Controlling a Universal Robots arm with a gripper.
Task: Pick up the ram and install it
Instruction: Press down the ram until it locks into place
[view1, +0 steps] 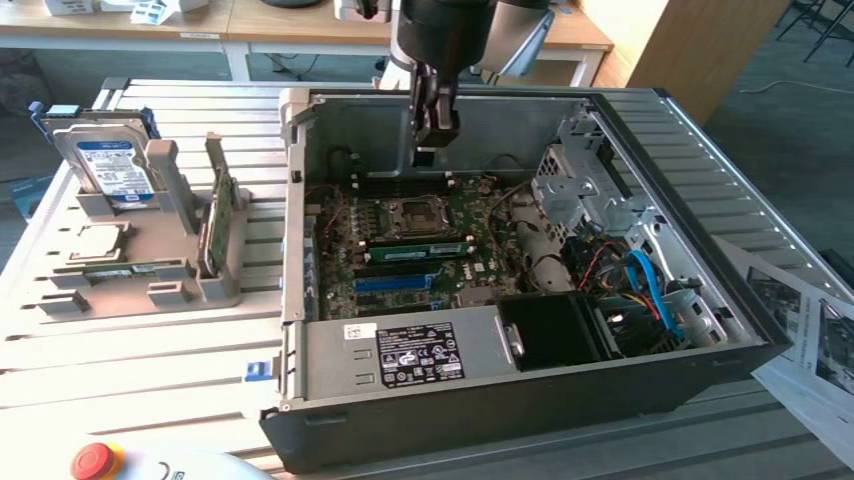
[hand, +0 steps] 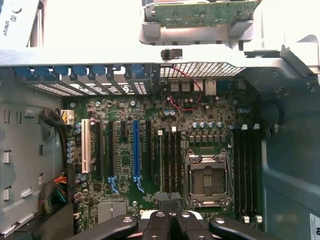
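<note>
My arm hangs straight down over the open computer case (view1: 747, 340), pincer (view1: 435, 130) clenched on nothing above the green board (hand: 165, 150). The ram (view1: 214, 222) stands upright in the grey holder (view1: 174, 200) — beside the case, well apart.

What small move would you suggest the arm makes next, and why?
Probably shift the gripper across the case wall toward the exterior view's left, to the grey stand. The jaws are shut with nothing between them and hang above the motherboard, while the ram stands upright in that stand, not yet picked up.
</note>
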